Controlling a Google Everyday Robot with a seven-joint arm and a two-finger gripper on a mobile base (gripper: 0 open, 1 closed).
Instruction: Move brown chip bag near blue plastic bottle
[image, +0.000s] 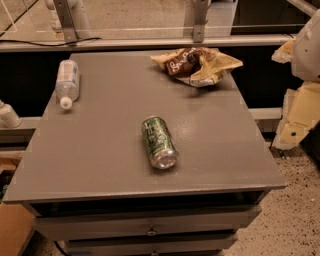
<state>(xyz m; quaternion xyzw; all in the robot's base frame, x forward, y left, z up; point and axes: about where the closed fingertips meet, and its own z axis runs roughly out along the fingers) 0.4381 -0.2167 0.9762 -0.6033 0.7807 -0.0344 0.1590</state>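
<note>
The brown chip bag (196, 65) is my job, and the step in hand is the first 1: reaching for it, since nothing is lifted; 3 things lie on the grey table (100, 160), and I take them from the left. The blue plastic bottle (67, 81) lies on its side near the far left corner, white cap toward the near edge; the green soda can (159, 142) lies on its side about the middle, a little toward the front; the bag sits crumpled at the far edge, right of centre, well apart from the bottle. My gripper (295, 117) hangs beyond the table's right edge, at the right border of the view, apart from the bag; it grasps none of the 3 things, and it is open. As I judge it, the next move calls for swinging in over the right edge and coming down on the bag's crumpled middle; then carrying it leftward along the far side, behind the can; then setting it just beside the bottle without a nudge, as a bottle on its side may roll.
</note>
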